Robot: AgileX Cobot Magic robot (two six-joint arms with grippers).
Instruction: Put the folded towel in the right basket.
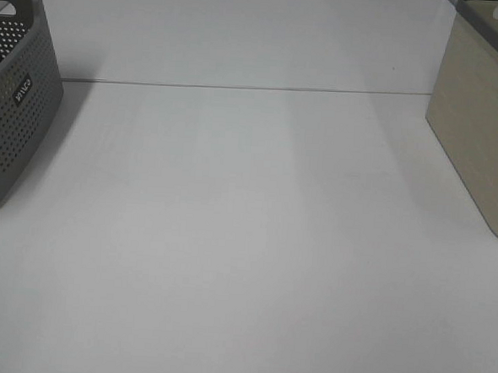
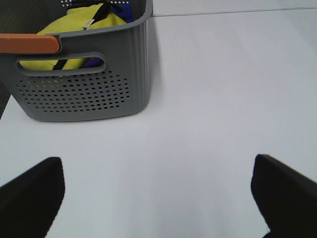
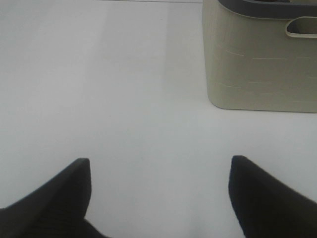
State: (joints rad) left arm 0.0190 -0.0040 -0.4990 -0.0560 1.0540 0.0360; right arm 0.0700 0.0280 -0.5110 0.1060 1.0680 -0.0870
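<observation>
Two baskets stood on the one white counter (image 1: 246, 237): one grey perforated basket (image 1: 12, 113) and, well apart from it, one beige basket (image 1: 480, 133). Inside the grey basket lay one yellow cloth (image 2: 74, 29) and one blue cloth (image 2: 124, 12).

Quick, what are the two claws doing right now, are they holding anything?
Left gripper: open, holding nothing.
Right gripper: open, holding nothing.

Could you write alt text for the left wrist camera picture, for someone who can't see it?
A grey perforated basket holding yellow and blue fabric stands on a white table. The open left gripper shows as two dark fingertips wide apart, holding nothing.
</observation>
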